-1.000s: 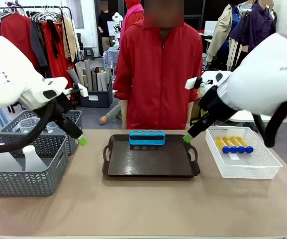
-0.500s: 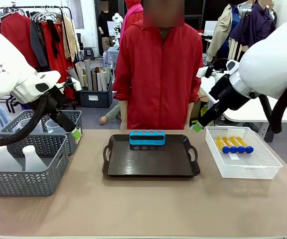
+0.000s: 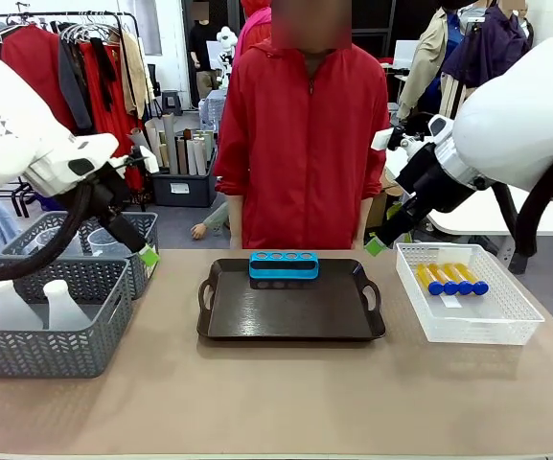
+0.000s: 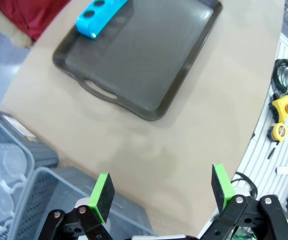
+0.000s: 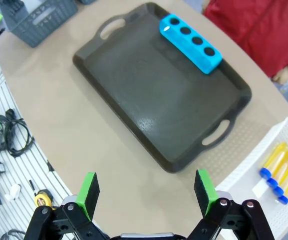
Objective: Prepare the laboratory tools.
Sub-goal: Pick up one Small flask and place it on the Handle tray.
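while my arms hang above the table, my left gripper point(image 4: 161, 192) is spread wide and empty by the grey baskets point(image 3: 56, 359), where white flasks point(image 3: 60, 305) stand; my right gripper point(image 5: 146, 192) gapes empty too, beside the white mesh basket point(image 3: 468, 333) holding the orange tubes point(image 3: 451, 278) side by side; a blue rack point(image 3: 284, 265) sits on the dark tray point(image 3: 290, 316) at its far edge.

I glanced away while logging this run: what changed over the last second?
Both arms lifted and drew outward: the left gripper rose away from the tray, the right gripper rose from beside the tray's right handle. Both are open and empty. Tray, blue rack, orange tubes and flasks stayed put.
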Action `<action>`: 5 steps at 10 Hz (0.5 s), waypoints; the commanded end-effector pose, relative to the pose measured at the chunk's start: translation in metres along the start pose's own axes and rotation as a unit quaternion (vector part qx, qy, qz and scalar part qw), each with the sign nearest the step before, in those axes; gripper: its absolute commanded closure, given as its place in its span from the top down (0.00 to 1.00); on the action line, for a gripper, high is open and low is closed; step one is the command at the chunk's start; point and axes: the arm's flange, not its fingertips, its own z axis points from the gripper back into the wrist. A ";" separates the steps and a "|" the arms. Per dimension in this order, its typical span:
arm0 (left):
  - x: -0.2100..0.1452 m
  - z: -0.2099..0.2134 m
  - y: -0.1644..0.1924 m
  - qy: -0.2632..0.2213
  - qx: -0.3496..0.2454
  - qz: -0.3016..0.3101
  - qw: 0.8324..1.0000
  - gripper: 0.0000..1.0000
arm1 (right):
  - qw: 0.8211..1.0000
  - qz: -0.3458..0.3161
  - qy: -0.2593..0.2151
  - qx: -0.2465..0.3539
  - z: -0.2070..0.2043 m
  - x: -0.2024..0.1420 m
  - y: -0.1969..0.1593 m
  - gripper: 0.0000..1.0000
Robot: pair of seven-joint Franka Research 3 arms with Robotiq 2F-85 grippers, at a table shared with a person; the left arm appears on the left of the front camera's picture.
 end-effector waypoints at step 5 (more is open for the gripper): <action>0.023 0.083 0.021 -0.088 -0.087 -0.124 0.985 1.00 | 0.993 0.060 -0.084 0.052 0.087 0.051 -0.008 1.00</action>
